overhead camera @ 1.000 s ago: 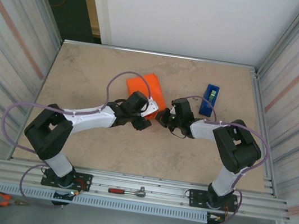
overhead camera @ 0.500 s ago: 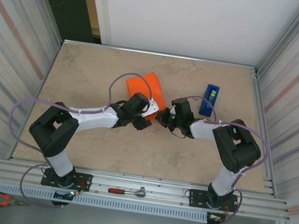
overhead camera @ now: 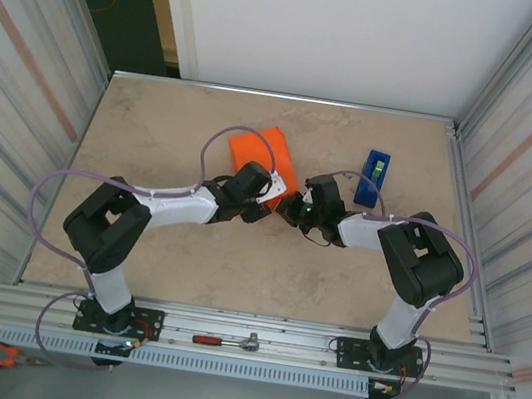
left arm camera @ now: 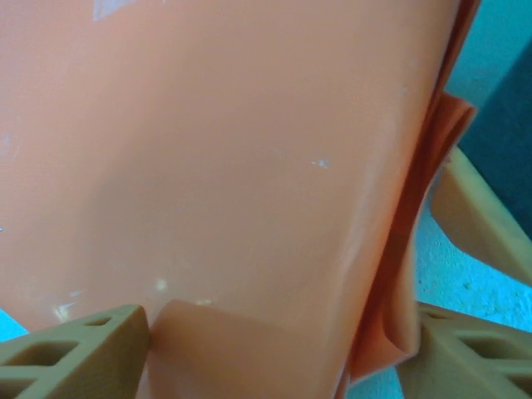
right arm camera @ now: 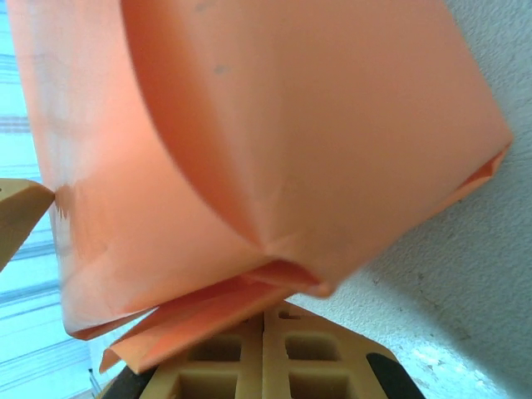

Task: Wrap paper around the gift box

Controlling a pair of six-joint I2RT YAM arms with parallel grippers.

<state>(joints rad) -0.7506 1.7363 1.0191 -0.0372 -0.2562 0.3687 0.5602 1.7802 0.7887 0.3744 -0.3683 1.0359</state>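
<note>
End-fold stage. Left claw (left arm camera: 278,332) straddles the gift box (overhead camera: 266,154), grip unclear. Right claw (right arm camera: 264,337) is clenched under loose paper (right arm camera: 208,320). Next move likely needs that flap pressed flat.

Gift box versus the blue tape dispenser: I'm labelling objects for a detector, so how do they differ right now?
The gift box is bright orange and paper-covered; the tape dispenser is blue. The gift box is the broader block; the tape dispenser is narrow. The gift box sits between the fingers of the left gripper; the tape dispenser stands free to its right. Both are small boxy things on the table.
</note>
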